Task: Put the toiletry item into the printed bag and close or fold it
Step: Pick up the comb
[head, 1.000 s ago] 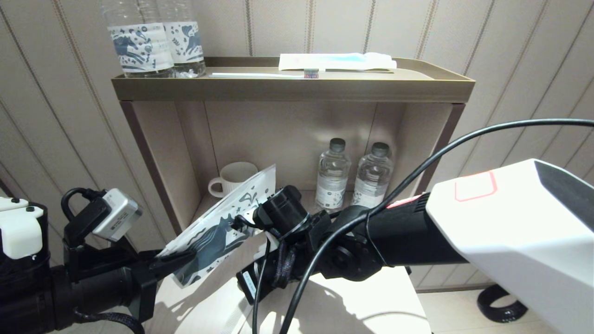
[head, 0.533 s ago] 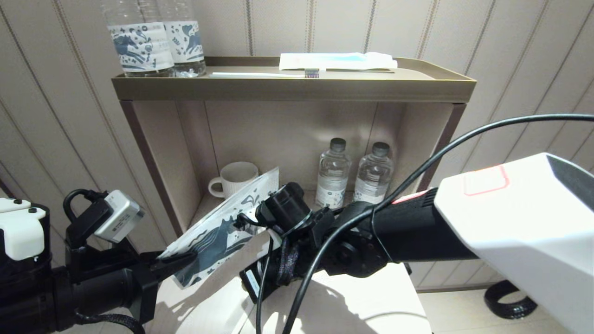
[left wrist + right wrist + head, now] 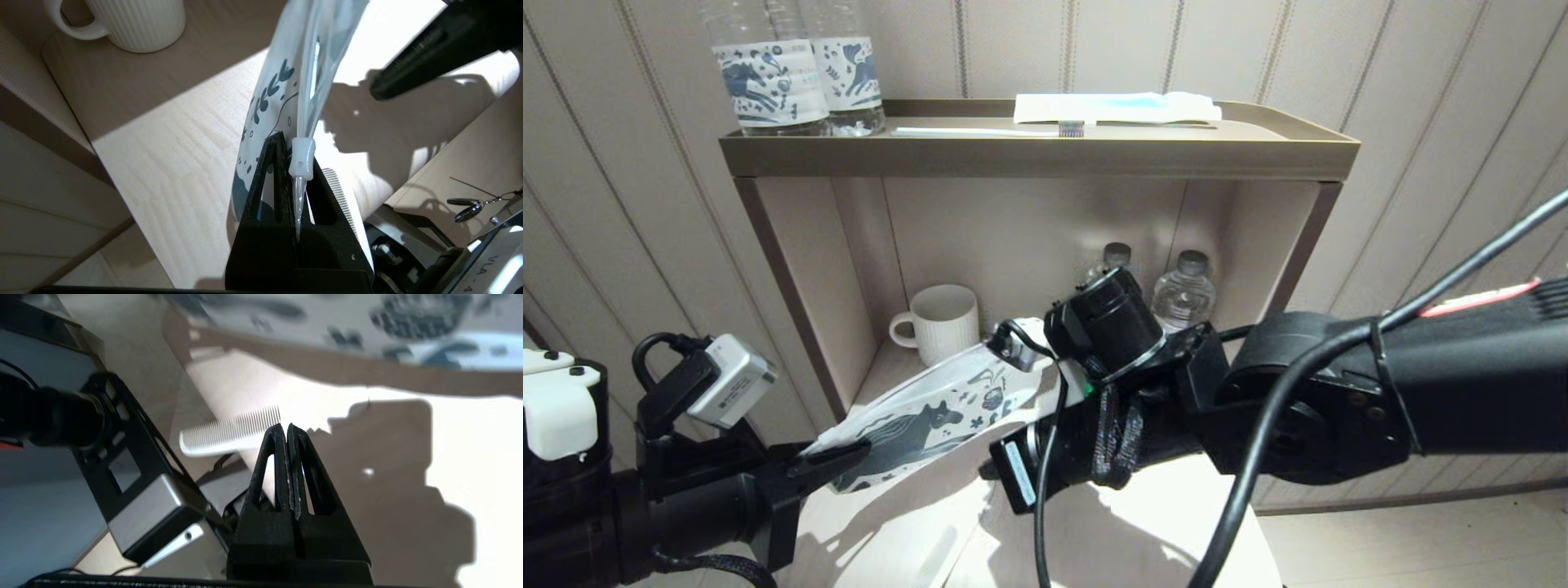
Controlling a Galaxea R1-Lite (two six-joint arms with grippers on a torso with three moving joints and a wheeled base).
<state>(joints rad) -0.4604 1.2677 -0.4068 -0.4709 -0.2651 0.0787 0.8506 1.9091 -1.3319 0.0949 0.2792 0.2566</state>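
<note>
White plastic comb [image 3: 229, 435]: lies flat on the pale table, not in the bag.
Head view, printed bag [image 3: 931, 412]: held slanting above the table [image 3: 1111, 531] by the left gripper [image 3: 837, 459], which pinches its lower end; likely raised so its mouth can be reached.
Left wrist view, left gripper [image 3: 292, 153]: clamped tight on the bag's edge beside the white zip slider [image 3: 301, 160].
Right wrist view, right gripper [image 3: 284, 428]: fingers pressed together on nothing, above the table just beside the comb.
</note>
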